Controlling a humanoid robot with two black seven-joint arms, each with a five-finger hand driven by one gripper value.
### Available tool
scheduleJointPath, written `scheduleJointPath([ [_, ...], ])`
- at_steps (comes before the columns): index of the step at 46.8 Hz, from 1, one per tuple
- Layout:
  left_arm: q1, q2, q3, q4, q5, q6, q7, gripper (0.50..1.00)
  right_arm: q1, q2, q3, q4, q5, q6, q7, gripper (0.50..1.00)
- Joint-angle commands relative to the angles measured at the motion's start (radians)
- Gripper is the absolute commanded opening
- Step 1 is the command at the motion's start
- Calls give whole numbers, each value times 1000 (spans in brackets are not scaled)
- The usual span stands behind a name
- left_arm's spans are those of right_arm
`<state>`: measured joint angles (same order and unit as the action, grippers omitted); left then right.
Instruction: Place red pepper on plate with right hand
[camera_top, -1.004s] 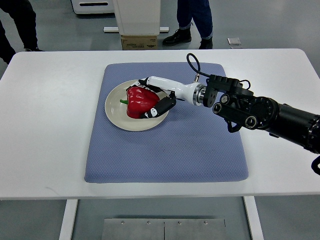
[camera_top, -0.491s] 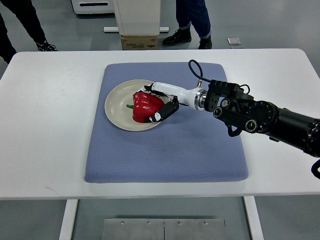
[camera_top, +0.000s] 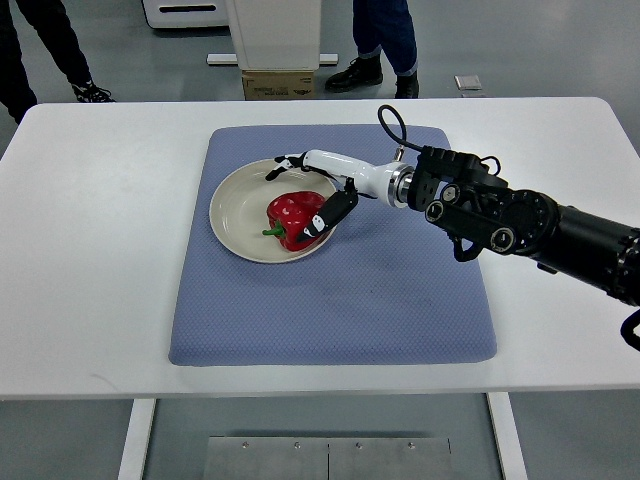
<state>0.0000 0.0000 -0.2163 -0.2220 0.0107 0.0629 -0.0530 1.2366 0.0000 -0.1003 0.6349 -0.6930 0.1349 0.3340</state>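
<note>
- Fingers (camera_top: 290, 161) of the right hand (camera_top: 318, 190): spread, upper ones reach out over the plate's far side, clear of the pepper. The black-tipped thumb (camera_top: 330, 214) sits right against the pepper's right flank; touching or just beside, can't tell.
- No enclosing grip visible, so I read the hand as let go.
- Red bell pepper (camera_top: 295, 220): lying on its side inside the cream plate (camera_top: 232, 200), right-of-centre, green stem pointing left. Sits wholly within the rim.
- Plate is on the upper-left part of the blue mat (camera_top: 330, 300), which lies on the white table (camera_top: 100, 250).
- Right arm (camera_top: 520, 225) comes in from the right edge, low across the mat.
- Left hand: not in view.
- Status: placement looks done. Left, by my read: pull the hand off the plate without nudging the pepper.
</note>
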Motion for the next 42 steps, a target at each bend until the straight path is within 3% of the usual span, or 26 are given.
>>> scheduleJointPath([
  [1, 0, 0, 0, 1, 0, 0, -1, 1000, -2, 0, 30, 2, 13, 0, -21, 996],
  [7, 0, 0, 0, 0, 0, 0, -1, 1000, -8, -6, 85, 3, 52, 0, -38, 995],
  [21, 0, 0, 0, 0, 0, 0, 1, 1000, -74, -141, 227, 3, 202, -11, -66, 987],
  [37, 0, 0, 0, 0, 0, 0, -1, 1000, -198, -186, 333, 0, 397, -184, -73, 985],
  [42, 0, 0, 0, 1, 0, 0, -1, 1000, -227, -192, 382, 2, 415, -207, -73, 985],
])
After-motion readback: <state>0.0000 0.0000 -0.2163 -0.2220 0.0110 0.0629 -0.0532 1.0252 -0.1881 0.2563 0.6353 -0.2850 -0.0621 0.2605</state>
